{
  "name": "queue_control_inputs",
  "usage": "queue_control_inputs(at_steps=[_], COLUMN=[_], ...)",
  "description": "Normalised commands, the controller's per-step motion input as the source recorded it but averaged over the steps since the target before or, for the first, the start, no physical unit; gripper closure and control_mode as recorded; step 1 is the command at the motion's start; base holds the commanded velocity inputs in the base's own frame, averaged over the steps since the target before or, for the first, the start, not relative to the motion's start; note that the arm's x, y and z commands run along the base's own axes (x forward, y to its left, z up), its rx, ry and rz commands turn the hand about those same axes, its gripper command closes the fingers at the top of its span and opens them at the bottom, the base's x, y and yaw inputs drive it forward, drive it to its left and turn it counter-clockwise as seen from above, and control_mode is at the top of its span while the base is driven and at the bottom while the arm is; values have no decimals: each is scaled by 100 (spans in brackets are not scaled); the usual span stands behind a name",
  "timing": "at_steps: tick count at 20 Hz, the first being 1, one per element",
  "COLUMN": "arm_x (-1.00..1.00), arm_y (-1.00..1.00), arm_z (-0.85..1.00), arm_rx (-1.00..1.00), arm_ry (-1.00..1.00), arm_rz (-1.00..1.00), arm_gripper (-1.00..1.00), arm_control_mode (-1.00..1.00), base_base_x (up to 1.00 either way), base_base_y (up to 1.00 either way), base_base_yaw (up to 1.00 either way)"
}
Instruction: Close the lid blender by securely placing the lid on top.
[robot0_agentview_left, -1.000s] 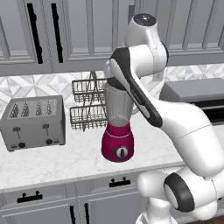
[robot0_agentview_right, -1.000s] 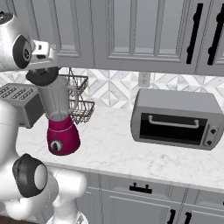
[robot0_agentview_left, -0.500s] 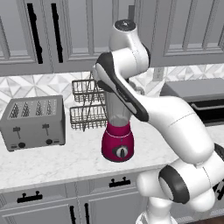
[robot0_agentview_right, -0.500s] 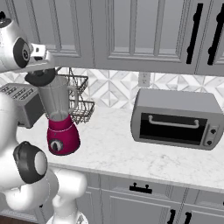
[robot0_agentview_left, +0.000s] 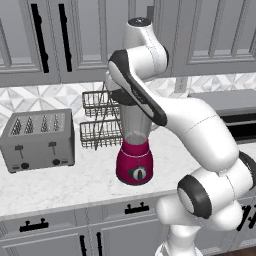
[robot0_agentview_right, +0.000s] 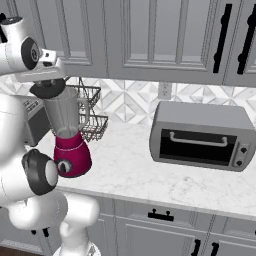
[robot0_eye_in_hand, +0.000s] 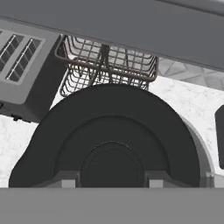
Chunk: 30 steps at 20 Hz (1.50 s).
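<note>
white marble worktop (robot0_agentview_right: 150, 172) runs along the wall. grey panelled upper cabinets (robot0_agentview_right: 150, 35) with long black bar handles (robot0_agentview_right: 222, 37) above; grey lower cabinets (robot0_agentview_left: 75, 232) with short black pulls (robot0_agentview_right: 161, 215) below. backsplash of pale grey-and-white diamond tiles (robot0_agentview_right: 130, 100), a wall outlet (robot0_agentview_right: 163, 90) set in it. silver four-slot toaster (robot0_agentview_left: 37, 139) at left, dark wire two-tier basket rack (robot0_agentview_left: 100, 120) against the wall just beside it, silver toaster oven (robot0_agentview_right: 202, 135) with dark glass door at right. lighting even and flat.
</note>
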Motion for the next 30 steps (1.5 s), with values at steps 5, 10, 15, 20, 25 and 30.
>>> queue_control_inputs(at_steps=[5, 10, 15, 20, 25, 30], arm_x=[2, 2, 0, -4, -13, -2], arm_y=[-2, -28, -28, -41, -50, -9], arm_z=[-5, -12, -16, -23, -13, -2], arm_rx=[-1, 0, 0, 0, 0, 0], arm_ry=[3, 0, 0, 0, 0, 0], arm_rz=[-2, -3, -2, -7, -11, -3], arm_gripper=[100, 100, 100, 100, 100, 100], arm_control_mode=[-100, -100, -100, -100, -100, -100], base_base_x=[0, 0, 0, 0, 0, 0], base_base_y=[0, 0, 0, 0, 0, 0], base_base_yaw=[0, 0, 0, 0, 0, 0])
